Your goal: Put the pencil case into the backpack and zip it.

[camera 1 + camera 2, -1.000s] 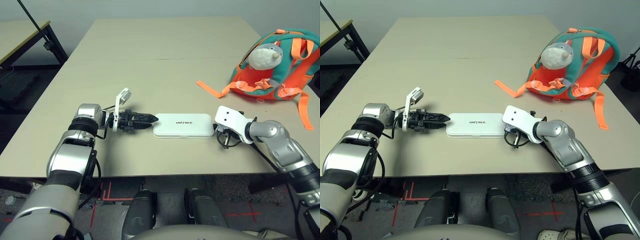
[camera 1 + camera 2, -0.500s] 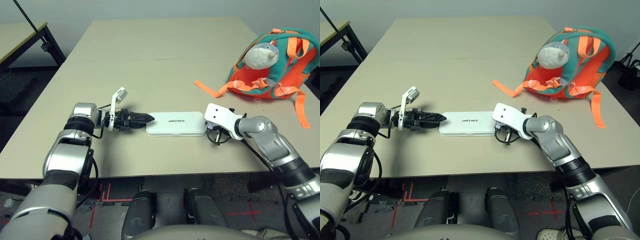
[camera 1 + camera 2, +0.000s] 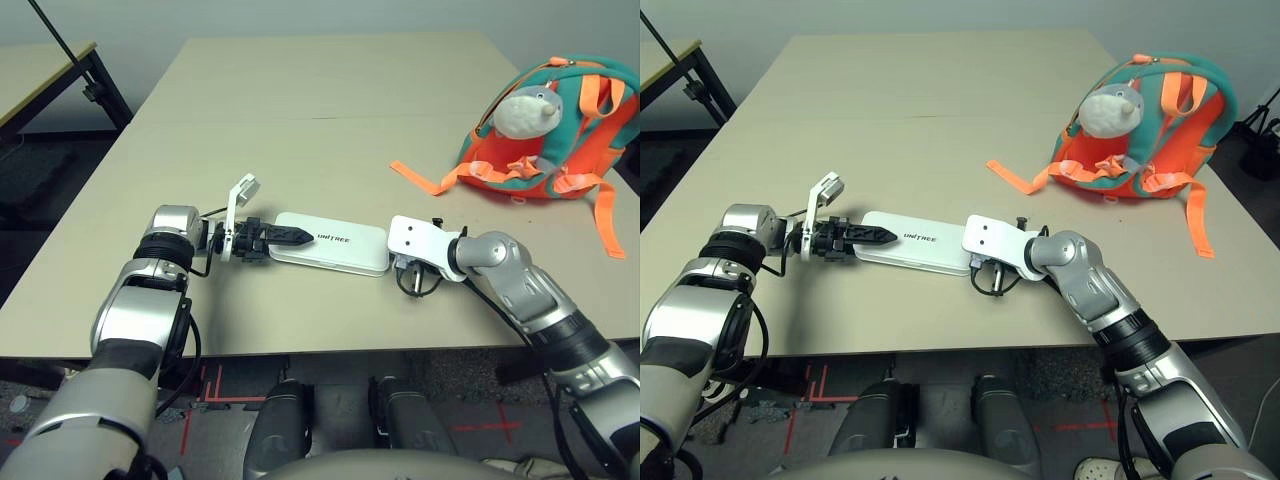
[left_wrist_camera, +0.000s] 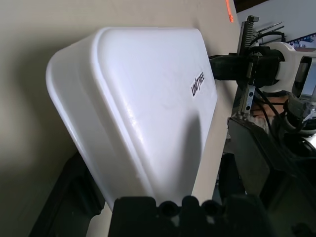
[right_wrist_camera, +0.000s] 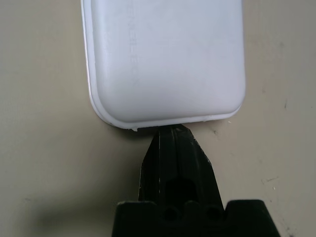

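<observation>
Early stage: nothing packed yet, zipping not begun. Pencil case [image 3: 330, 242] lies flat on counter [image 3: 300, 110] btwn both claws, well apart from backpack [image 3: 548, 130], which sits far beyond right claw. Left claw [image 3: 292, 237]: fingers apart, tips on/over case's near end. Right claw [image 5: 172, 143]: fingers pressed together, tip touching case's other end. Neither clamps it. Left: lift, insert, zip.

Bare beige table [image 3: 300, 110] lies between my grippers and the orange-and-teal fabric backpack [image 3: 555, 135]; its orange strap [image 3: 425, 178] crosses the approach.
</observation>
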Available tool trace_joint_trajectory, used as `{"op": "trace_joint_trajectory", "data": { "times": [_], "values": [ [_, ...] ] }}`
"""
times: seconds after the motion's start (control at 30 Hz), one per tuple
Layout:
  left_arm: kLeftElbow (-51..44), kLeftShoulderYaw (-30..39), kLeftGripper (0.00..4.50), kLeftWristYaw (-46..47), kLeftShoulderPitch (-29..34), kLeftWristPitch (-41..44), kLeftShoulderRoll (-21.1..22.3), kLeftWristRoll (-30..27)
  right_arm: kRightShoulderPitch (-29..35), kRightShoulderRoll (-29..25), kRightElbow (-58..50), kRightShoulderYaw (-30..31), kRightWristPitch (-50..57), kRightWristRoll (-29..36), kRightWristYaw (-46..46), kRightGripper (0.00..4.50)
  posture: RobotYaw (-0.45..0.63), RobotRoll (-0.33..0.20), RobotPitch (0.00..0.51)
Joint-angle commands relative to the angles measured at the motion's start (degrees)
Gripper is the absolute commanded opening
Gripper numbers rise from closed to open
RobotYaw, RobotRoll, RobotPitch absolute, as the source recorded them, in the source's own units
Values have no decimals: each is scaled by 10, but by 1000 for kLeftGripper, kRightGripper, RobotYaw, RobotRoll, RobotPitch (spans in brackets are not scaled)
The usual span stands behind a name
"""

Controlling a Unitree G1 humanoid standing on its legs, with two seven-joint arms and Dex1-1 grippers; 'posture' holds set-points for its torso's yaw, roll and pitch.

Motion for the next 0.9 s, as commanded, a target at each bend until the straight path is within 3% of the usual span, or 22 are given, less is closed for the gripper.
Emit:
{"op": "trace_joint_trajectory", "data": {
  "times": [0.03, 0.3, 0.43, 0.57, 0.87, 0.9],
  "values": [
    [-16, 21, 4500, 9, 6, -32, -5, -5, 6, -14, 6, -9, -7, 5, 4, 21, 15, 0, 87],
    [-24, 61, 1803, 46, 4, -40, -16, -19, 36, -48, 10, -67, 3, 31, -14, 0, 18, 0, 89],
    [-40, 85, 1475, 64, 7, -37, -21, -35, 60, -61, 9, -113, 15, 51, -31, 0, 16, 0, 91],
    [-68, 137, 1452, 111, 3, -58, -37, -67, 90, -64, -6, -185, 46, 87, -55, 954, 19, 0, 94],
    [-237, 226, 1438, 237, 26, -136, -117, -130, 170, -68, -68, -407, 159, 199, -119, 4365, 10, 0, 97],
    [-255, 227, 1438, 250, 29, -144, -125, -132, 174, -64, -83, -433, 182, 218, -126, 4500, 10, 0, 97]
  ]
}}
